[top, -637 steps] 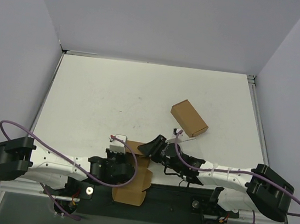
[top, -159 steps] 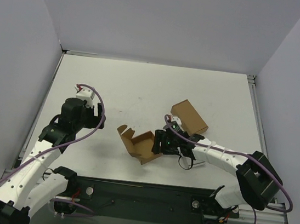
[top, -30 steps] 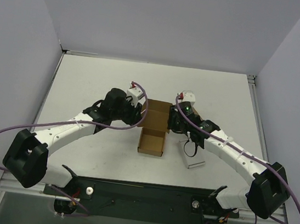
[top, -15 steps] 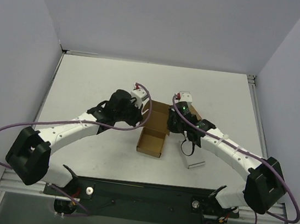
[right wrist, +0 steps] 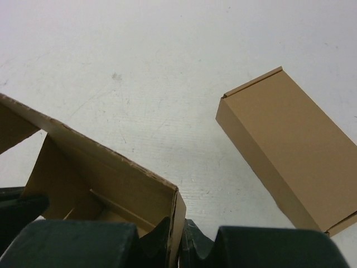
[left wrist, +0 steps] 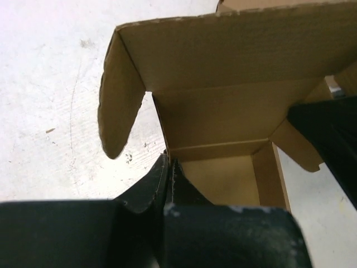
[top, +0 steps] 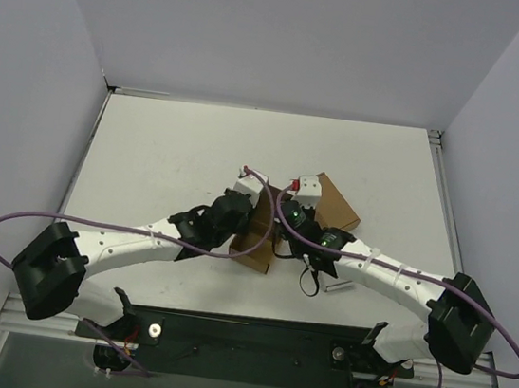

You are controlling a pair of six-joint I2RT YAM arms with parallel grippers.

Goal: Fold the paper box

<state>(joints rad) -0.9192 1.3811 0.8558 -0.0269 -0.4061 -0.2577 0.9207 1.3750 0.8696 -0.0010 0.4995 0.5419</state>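
No text, number, label, brand or sign readable in any view, paper box (left wrist: 223,117) plain unprinted brown cardboard inside and out, oblong carton (right wrist: 284,151) at right of the right wrist view equally plain

**Three lenses, one carton: overhead and wrist cameras all close on the paper box (top: 255,241) at mid-table.**

The top external camera looks steeply down from above and behind the arm bases, far enough back to take in the whole white table (top: 170,144) and its walls. The left wrist camera sits very near, peering over the left gripper (left wrist: 167,164) into the box's open inside, with flaps filling the frame. The right wrist camera looks over the right gripper (right wrist: 177,226) from the other side, close on one box wall, with tabletop and the oblong carton (right wrist: 290,162) beyond. All three views share the box; the overhead and right wrist views also share the carton.
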